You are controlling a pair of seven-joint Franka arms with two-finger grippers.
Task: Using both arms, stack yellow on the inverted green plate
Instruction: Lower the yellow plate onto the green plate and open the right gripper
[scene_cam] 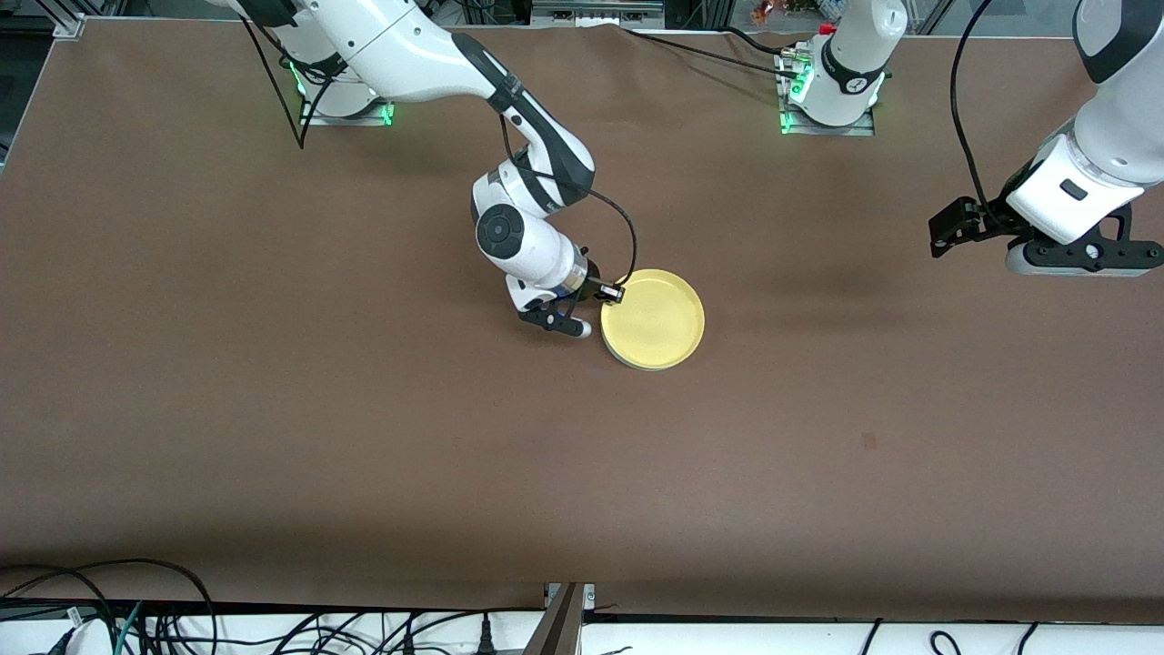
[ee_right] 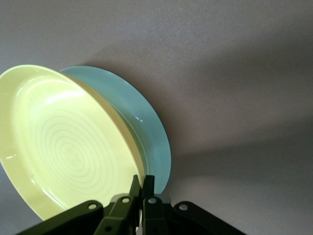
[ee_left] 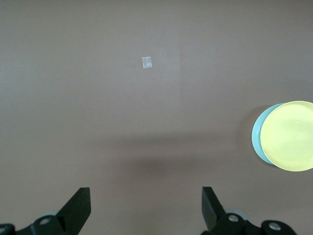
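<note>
The yellow plate [scene_cam: 653,318] lies on top of the green plate [scene_cam: 637,365] in the middle of the table, covering nearly all of it. Only a thin pale edge of the green plate shows on the side nearer the front camera. My right gripper [scene_cam: 605,296] is shut on the yellow plate's rim at the side toward the right arm's end. The right wrist view shows the yellow plate [ee_right: 63,147], the green plate [ee_right: 142,112] under it, and the gripper [ee_right: 142,183] pinching the rim. My left gripper [scene_cam: 1084,257] is open and empty, high over the left arm's end of the table, and waits. Its fingers [ee_left: 78,205] frame bare table.
A small pale patch [scene_cam: 868,440] lies on the brown table nearer the front camera, toward the left arm's end; it also shows in the left wrist view [ee_left: 146,62]. Both plates show in the left wrist view [ee_left: 288,137]. Cables run along the table's front edge [scene_cam: 273,628].
</note>
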